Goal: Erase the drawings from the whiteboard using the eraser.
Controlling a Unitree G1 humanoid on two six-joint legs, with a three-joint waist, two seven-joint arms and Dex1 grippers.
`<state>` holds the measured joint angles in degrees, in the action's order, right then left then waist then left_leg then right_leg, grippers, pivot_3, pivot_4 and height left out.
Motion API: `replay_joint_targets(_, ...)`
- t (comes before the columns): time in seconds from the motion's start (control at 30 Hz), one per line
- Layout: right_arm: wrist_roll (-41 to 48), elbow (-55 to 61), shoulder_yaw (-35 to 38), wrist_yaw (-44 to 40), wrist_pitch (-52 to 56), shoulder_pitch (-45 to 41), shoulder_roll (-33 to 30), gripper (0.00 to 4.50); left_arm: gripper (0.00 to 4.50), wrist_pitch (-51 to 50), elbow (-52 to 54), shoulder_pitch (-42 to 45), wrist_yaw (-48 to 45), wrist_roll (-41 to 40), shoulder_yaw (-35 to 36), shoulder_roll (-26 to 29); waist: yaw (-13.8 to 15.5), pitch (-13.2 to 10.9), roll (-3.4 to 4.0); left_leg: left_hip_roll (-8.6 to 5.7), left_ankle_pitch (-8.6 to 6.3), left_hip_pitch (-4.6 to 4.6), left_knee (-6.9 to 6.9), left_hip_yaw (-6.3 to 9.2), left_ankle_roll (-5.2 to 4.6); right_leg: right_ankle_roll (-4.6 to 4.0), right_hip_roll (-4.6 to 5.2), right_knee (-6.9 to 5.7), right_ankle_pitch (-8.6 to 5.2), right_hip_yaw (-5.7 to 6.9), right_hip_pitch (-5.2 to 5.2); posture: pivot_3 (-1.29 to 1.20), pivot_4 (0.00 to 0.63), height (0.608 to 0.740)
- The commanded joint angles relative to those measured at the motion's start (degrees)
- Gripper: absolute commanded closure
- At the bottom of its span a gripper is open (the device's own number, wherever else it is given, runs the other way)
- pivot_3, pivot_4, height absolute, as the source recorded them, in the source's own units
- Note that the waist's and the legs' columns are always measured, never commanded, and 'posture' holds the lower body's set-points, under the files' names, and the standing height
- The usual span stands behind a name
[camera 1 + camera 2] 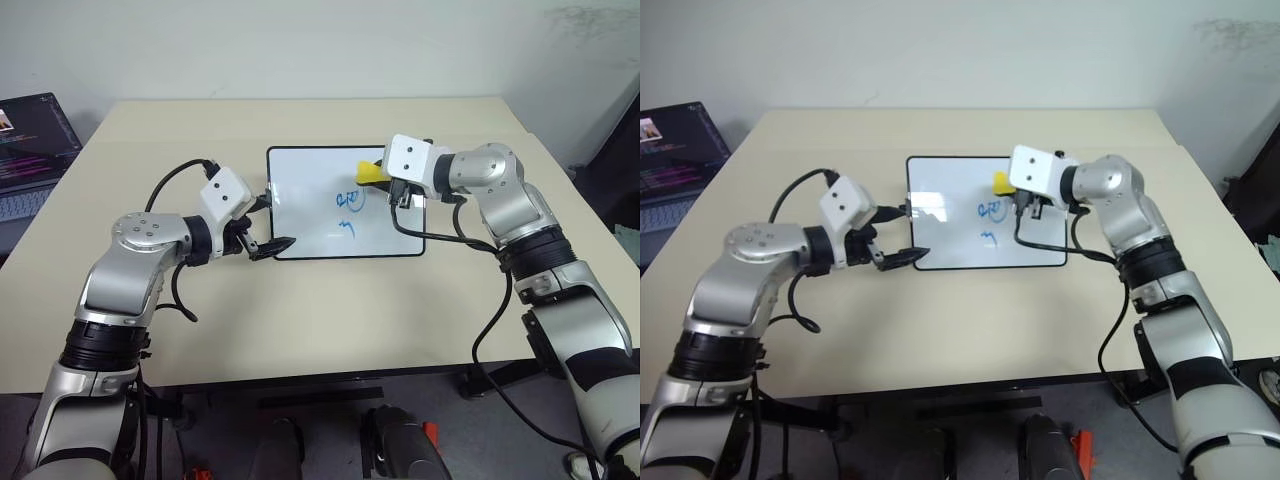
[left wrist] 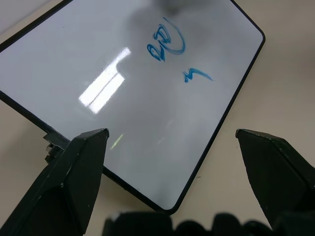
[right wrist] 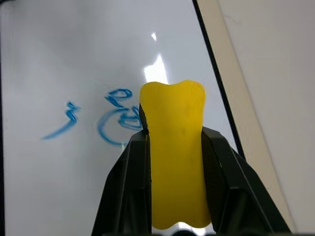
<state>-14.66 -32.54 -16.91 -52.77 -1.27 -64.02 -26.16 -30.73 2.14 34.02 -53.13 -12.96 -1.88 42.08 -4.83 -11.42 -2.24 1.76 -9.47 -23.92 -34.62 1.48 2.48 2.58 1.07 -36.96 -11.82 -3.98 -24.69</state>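
Observation:
The whiteboard (image 1: 305,190) lies flat in the middle of the table. Two of the blue drawings show on its right half: a looped scribble (image 1: 350,200) and, nearer to me, a small zigzag (image 1: 347,230). My right gripper (image 3: 173,135) is shut on the yellow eraser (image 1: 368,172), which sits over the board just beyond the looped scribble. I cannot tell whether the eraser touches the surface. My left gripper (image 1: 272,225) stands open at the board's near left corner, one finger on each side of the corner, holding nothing.
An open laptop (image 1: 30,150) sits off the table's left side. The beige table (image 1: 300,320) extends around the board on every side. Black cables hang from both wrists, the right one draping across the board's near right corner (image 1: 410,235).

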Motion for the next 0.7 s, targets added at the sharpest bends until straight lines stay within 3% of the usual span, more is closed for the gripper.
replay_joint_targets(0.03, 0.88, 3.08, 0.85, -0.52, 0.66, -0.35, -0.57, 3.50, 0.00, 0.80, 1.89, 0.62, 0.09, -0.37, 0.92, 0.51, 0.01, 0.00, 0.00, 0.00, 0.00, 0.00, -0.02, 0.00, 0.00, 0.00, 0.00, 0.00, 0.00, 0.00, 0.00, 0.00, 0.150, 0.740)
replay_joint_targets(0.43, -1.04, 3.67, -1.22, -0.43, 1.38, 2.26, -0.18, 3.50, 0.00, 0.78, 1.69, -0.31, 0.21, 0.04, 0.05, 0.12, -0.03, 0.00, 0.00, 0.00, 0.00, 0.00, -0.03, 0.00, 0.00, 0.00, 0.00, -0.01, 0.00, 0.00, 0.00, 0.00, 0.150, 0.740)
replay_joint_targets(0.7, -4.60, -1.12, -3.41, 5.80, 2.63, 2.53, 3.37, 3.50, 0.00, 0.91, 1.02, -0.89, 0.86, 0.87, -1.52, -1.36, -0.05, 0.00, 0.00, 0.00, 0.00, 0.00, -0.08, 0.00, 0.00, 0.00, 0.00, -0.05, 0.00, 0.00, 0.00, 0.00, 0.150, 0.740)
